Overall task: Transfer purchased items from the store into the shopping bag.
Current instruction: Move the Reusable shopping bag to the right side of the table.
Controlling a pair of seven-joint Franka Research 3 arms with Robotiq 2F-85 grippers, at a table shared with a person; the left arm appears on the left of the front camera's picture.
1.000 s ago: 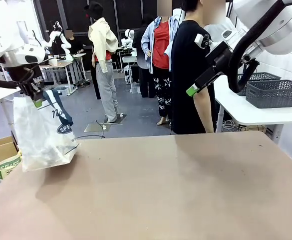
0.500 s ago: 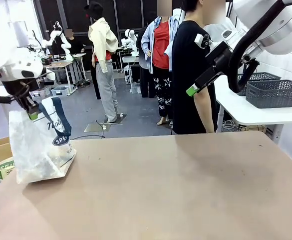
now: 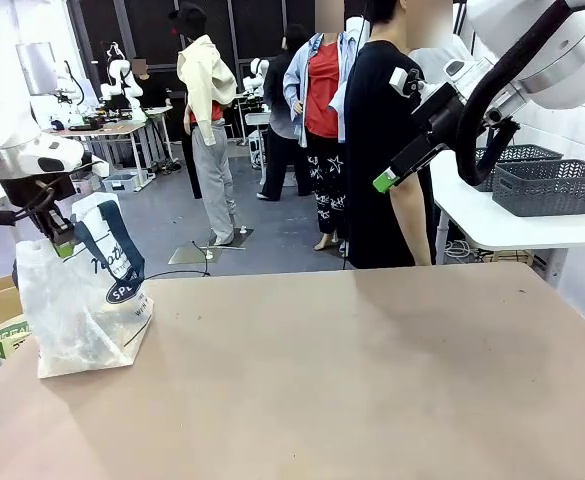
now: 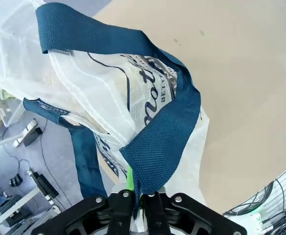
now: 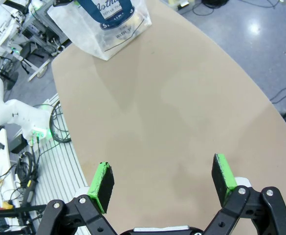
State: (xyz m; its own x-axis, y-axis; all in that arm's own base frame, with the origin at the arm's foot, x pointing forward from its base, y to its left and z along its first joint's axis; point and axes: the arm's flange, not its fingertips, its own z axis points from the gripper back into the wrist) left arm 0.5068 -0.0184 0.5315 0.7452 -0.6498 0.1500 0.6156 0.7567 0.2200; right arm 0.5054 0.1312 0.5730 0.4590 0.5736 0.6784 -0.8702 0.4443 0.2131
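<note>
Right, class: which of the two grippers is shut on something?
The left gripper, clamped on the shopping bag's navy handle; the right gripper hangs open and empty above the table.

Bright, even indoor light from overhead. Soft, faint shadows on the tan counter (image 3: 372, 380), darkest just beside the shopping bag (image 3: 77, 300) at the left edge. Pale glare on the grey floor (image 5: 279, 24) in the right wrist view. Front view sharp up close, softer toward the far background. Strong wide-angle bending in both wrist views, curving the counter's edge. Backlit glow through the bag's translucent plastic in the left wrist view, its woven handle crisp.
</note>
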